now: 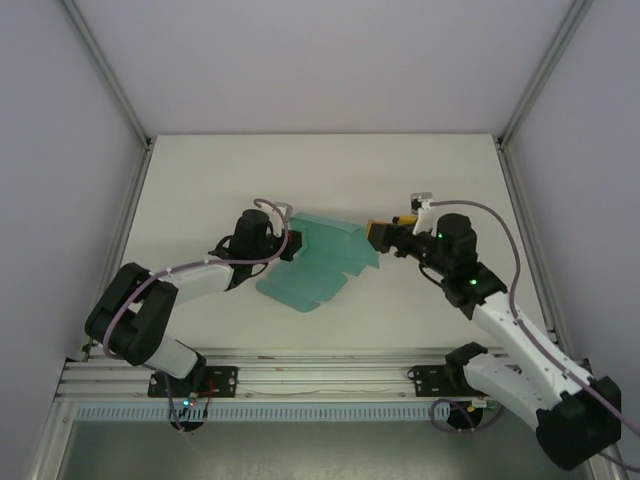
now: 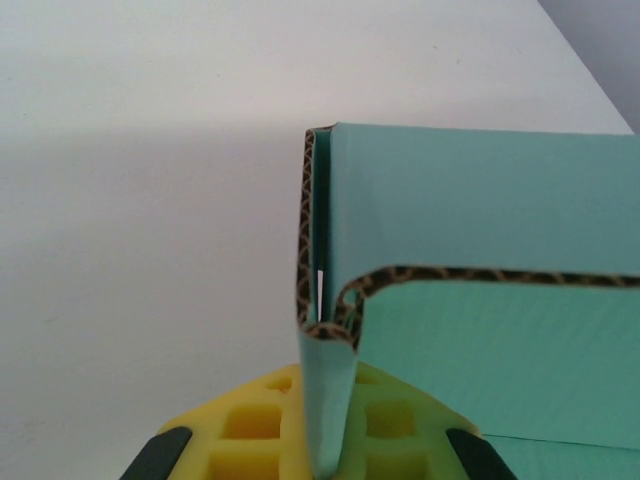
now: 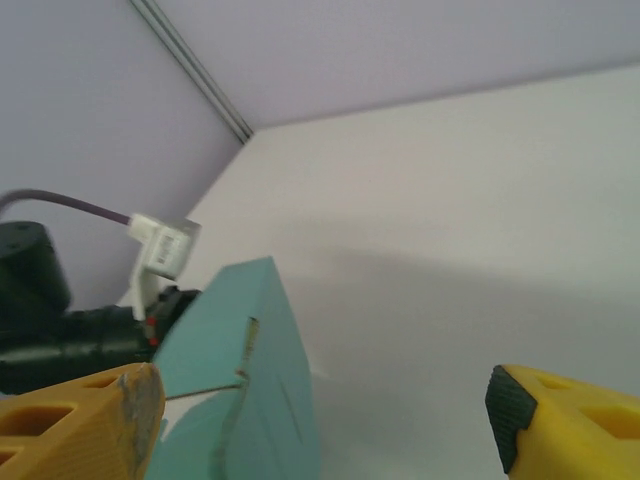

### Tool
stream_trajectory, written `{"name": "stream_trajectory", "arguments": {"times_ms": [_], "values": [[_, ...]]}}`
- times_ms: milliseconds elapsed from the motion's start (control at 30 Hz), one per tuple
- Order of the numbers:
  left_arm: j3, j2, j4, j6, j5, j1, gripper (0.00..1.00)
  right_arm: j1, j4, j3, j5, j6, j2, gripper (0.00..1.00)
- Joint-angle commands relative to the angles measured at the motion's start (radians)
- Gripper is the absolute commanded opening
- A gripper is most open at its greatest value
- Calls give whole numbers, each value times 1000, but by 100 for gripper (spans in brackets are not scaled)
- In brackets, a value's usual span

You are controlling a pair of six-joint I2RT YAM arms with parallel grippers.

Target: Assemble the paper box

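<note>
The paper box [image 1: 318, 262] lies on the table [image 1: 300, 170] between the grippers, its left flap pinched by the left gripper [image 1: 290, 243], while the right gripper [image 1: 378, 232], jaws spread, hovers just beside its right edge

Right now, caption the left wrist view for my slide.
Left tool clamped on the teal paper box at its folded wall, white table behind.

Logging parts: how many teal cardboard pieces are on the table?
1: the paper box, partly folded, mid-table, its left edge pinched by the left gripper. Nothing seems hidden.
</note>
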Motion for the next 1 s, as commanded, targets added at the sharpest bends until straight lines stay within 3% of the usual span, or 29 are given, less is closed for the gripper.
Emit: {"name": "stream_trajectory", "arguments": {"times_ms": [0,233,433,633,767,967], "values": [[5,-18,-19,-9,-35,-8,0,27,38,29,15,-24,37,85],[22,-9,-68,8,-96,-35,0,97,31,7,156,-86,133,86],[62,10,-116,43,-158,-81,0,145,28,18,201,-107,221,88],[75,17,-134,37,-190,-115,0,222,69,53,515,-13,302,99],[66,0,-133,30,-255,-136,0,278,78,60,785,84,313,100],[48,-40,-139,-11,-357,-141,0,301,4,52,783,130,269,100]]}}
